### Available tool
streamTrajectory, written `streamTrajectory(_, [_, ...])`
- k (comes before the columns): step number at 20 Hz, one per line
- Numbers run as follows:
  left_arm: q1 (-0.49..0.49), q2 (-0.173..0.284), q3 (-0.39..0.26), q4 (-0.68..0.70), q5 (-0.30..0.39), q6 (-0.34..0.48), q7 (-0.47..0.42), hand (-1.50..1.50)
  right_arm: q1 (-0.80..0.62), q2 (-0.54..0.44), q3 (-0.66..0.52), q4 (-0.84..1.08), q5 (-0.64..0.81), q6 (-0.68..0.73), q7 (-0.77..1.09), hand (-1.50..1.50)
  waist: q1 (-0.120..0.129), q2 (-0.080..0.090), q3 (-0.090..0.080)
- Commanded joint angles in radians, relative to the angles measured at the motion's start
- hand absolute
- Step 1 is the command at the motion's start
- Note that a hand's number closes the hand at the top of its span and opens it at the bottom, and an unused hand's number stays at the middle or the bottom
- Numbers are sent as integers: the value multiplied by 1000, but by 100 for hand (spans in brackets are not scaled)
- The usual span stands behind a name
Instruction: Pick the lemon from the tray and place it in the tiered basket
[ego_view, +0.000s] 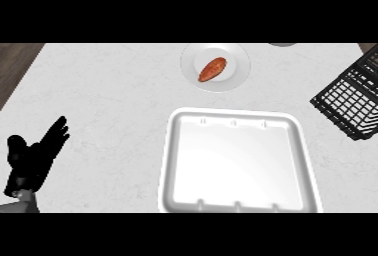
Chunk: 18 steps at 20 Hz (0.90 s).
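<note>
From my station I see the left hand (33, 157) resting spread at the counter's (103, 100) left edge, then the tray (238, 120) with no lemon visible, an orange item on a plate (235, 80) behind, and the tiered basket (351, 97) far right.

A white plate (235, 56) sits on the pale marbled table (103, 85), toward its far edge. An orange-red oblong vegetable (212, 70), perhaps a sweet potato, lies tilted on the plate's left half.
</note>
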Motion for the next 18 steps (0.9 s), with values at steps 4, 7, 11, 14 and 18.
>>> streamTrajectory(4, [46, -15, -7, -2, -17, 8, -35, 0, 48, -14, -75, -10, -81, 39, 141, -150, -8, 1, 10])
streamTrajectory(7, [26, -20, -10, -10, -24, 21, -15, 0, 89, -20, -87, -66, -102, -40, 78, -150, -17, 0, 10])
streamTrajectory(11, [29, 15, 7, 1, -6, -20, -21, 0, 51, -15, -79, -146, -96, -153, 81, -150, -10, 0, 10])
streamTrajectory(14, [33, -21, -2, 23, -27, 17, -54, 0, 82, -15, -99, -189, -110, -285, 118, -150, -18, 0, 10])
streamTrajectory(18, [48, -5, 22, -3, 10, -7, -10, 0, 21, -53, -138, -241, -143, -273, 230, -150, -37, -15, 9])
